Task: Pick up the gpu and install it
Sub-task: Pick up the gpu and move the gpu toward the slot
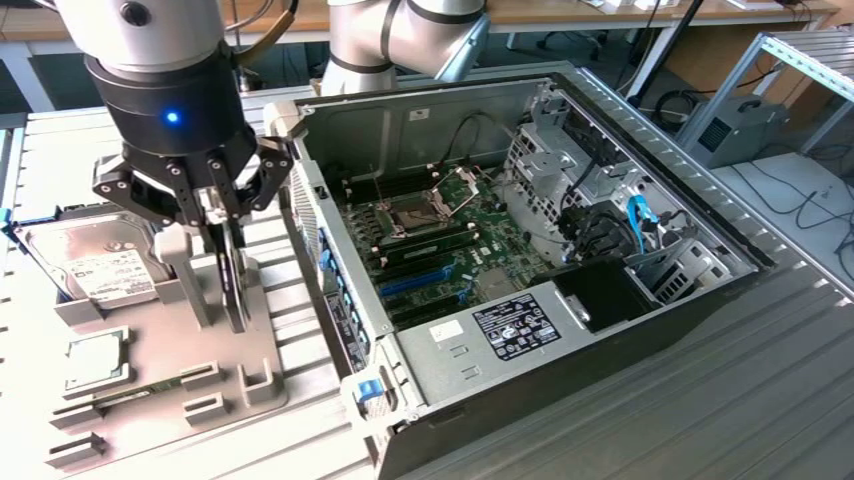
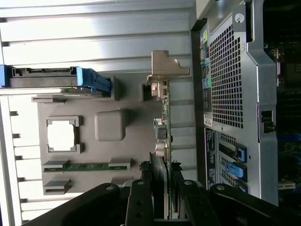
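Gripping the thin gpu (image 1: pixel 239 290) on both flat sides, the half-closed hand (image 1: pixel 224 235) held it on edge at the grey tray (image 1: pixel 174 352), nine o'clock from the open computer (image 1: pixel 400 130).

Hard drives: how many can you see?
1. The hard drive sits in the gray tray at the exterior view's left; more may hide inside the computer case.

The gpu (image 1: pixel 236 285) was a thin, dark, flat card with a silver bracket (image 2: pixel 165 66) at one end. It stood upright on its long edge, outside the open computer case (image 2: pixel 228 80), just beside and parallel to its perforated rear wall.
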### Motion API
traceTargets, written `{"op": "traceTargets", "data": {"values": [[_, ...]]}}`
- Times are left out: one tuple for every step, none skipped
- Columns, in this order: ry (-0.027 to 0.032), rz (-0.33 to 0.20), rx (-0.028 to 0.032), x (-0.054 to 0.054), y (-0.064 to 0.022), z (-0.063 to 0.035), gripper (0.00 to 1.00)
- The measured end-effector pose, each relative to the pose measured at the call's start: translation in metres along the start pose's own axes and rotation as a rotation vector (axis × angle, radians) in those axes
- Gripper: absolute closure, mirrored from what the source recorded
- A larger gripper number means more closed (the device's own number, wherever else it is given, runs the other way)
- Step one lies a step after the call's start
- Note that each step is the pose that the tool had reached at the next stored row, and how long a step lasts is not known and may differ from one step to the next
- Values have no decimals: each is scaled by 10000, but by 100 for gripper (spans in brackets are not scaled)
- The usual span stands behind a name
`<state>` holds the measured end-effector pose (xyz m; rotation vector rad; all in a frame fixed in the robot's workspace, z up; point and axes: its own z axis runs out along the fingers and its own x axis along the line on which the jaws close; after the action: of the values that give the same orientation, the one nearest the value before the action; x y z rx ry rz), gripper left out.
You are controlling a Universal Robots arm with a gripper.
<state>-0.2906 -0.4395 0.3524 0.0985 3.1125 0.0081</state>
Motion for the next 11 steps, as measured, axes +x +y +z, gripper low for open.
{"op": "traceTargets", "data": {"values": [[0,0,0,0,0,-7,73],[0,0,0,0,0,-16,73],[0,0,0,-1,0,-29,73],[0,0,0,-1,0,-37,73],[0,0,0,-1,0,-44,73],[-1,0,-1,-1,0,-55,73],[-1,0,-1,-2,0,-67,73],[-1,0,-1,-2,0,-89,73],[-1,0,-1,-3,1,-103,73],[0,0,0,-3,1,-112,73],[0,0,0,-3,1,-121,73]]}}
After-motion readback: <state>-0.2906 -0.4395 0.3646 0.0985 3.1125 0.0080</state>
